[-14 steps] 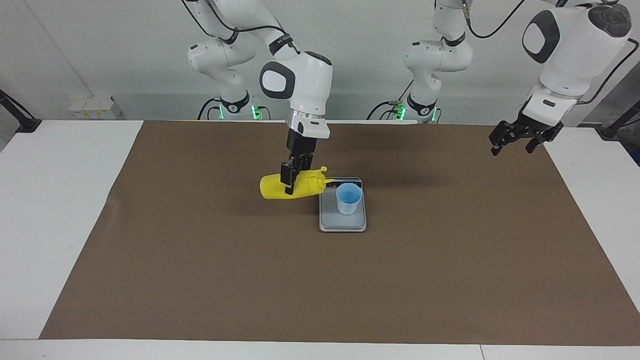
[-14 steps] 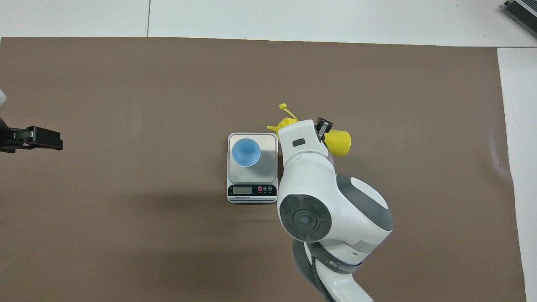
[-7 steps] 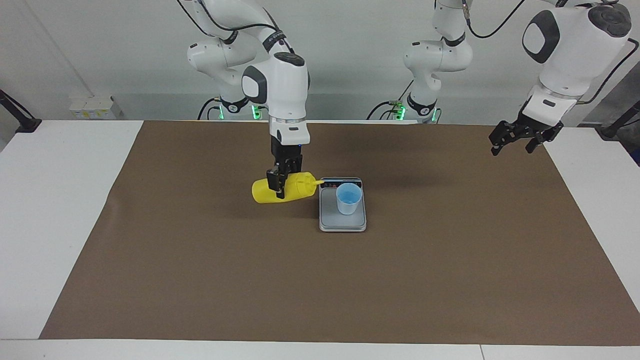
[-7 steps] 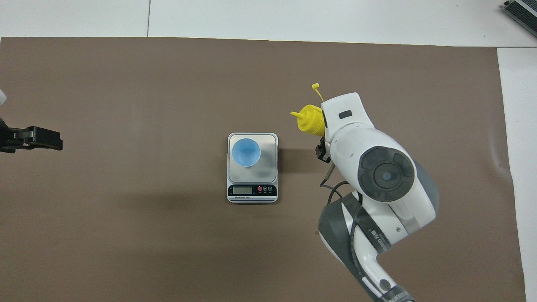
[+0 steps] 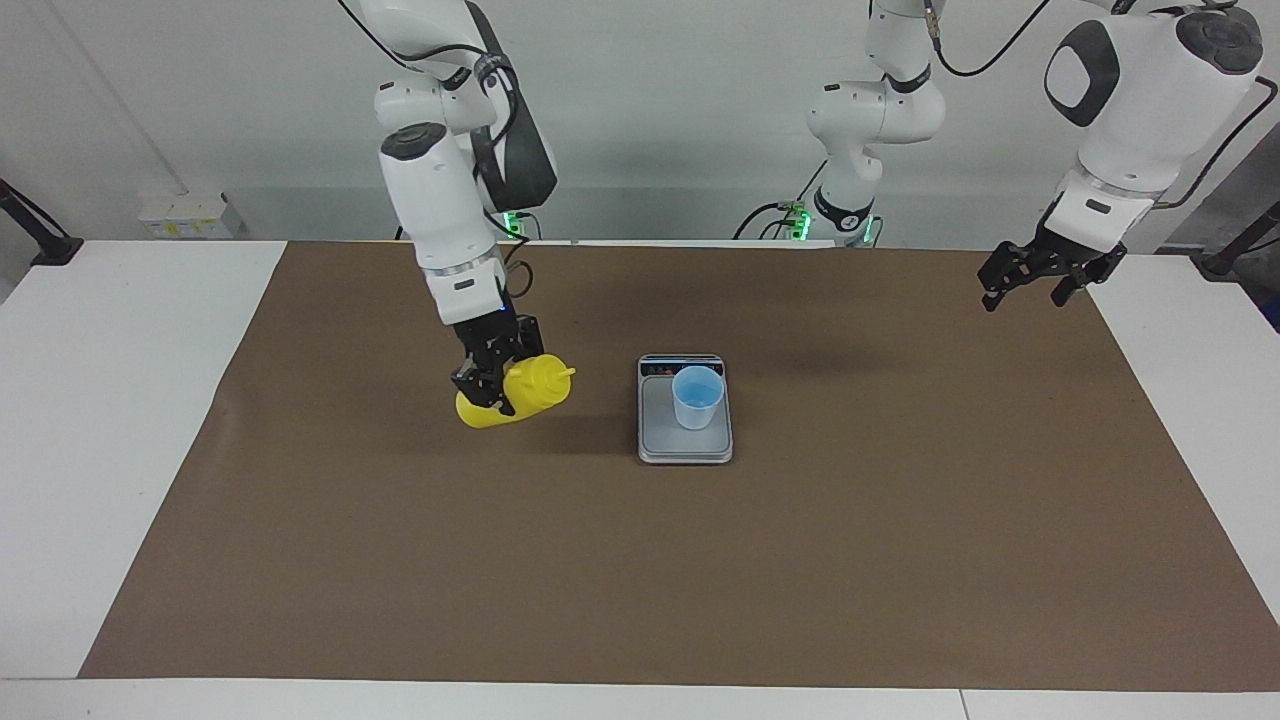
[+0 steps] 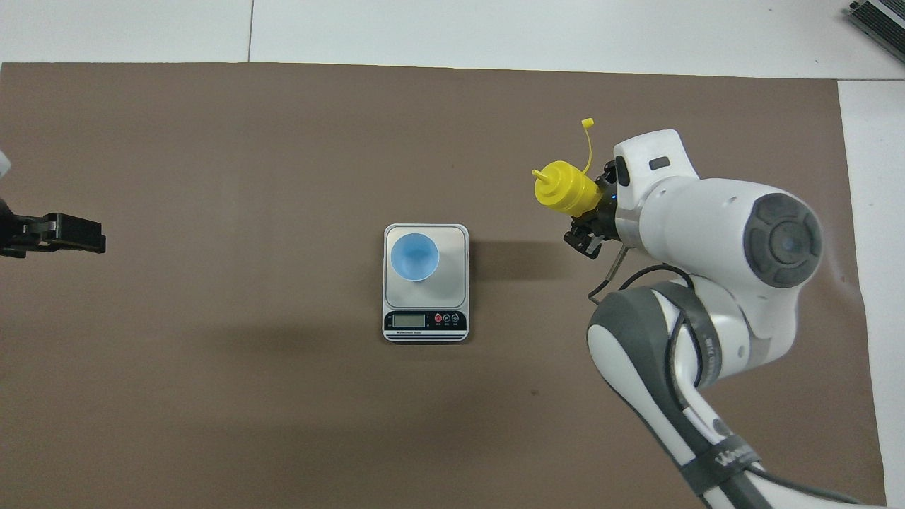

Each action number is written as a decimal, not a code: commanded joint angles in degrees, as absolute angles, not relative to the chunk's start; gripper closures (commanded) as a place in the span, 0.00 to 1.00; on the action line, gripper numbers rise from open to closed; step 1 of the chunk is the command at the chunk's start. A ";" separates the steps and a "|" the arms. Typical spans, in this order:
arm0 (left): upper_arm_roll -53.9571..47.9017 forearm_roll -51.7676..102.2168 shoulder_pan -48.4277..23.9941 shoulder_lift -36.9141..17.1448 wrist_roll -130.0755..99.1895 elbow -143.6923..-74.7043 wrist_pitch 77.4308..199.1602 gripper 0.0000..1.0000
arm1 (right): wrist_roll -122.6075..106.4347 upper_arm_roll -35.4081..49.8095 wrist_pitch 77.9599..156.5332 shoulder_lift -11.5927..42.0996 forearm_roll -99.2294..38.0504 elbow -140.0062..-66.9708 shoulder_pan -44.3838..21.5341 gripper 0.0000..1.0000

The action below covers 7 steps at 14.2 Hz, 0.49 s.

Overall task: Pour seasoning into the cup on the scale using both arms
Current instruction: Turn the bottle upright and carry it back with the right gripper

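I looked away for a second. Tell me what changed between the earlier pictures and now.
The right gripper, shut on the yellow bottle throughout, carried it away from the cup toward the right arm's end of the table, tilting the nozzle up. The cup, the scale and the open left gripper stayed put.

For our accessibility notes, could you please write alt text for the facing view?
The right gripper holds a tilted yellow squeeze bottle over the brown mat, beside a silver digital scale carrying a light-blue cup. The left gripper waits, jaws open, over the mat's edge at its own end.
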<state>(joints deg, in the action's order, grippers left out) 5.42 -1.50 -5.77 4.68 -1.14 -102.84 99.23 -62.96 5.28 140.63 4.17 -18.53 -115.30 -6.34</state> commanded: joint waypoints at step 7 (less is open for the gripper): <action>5.80 -1.05 -6.33 5.62 -1.85 -103.45 99.05 0.00 | -93.83 5.80 136.67 7.21 -52.18 -117.94 4.39 1.00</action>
<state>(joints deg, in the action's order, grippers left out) 5.42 -1.50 -5.77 4.68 -1.15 -102.84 99.23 -88.65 5.19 137.55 7.43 -47.32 -117.20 2.75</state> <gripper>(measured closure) 0.000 0.573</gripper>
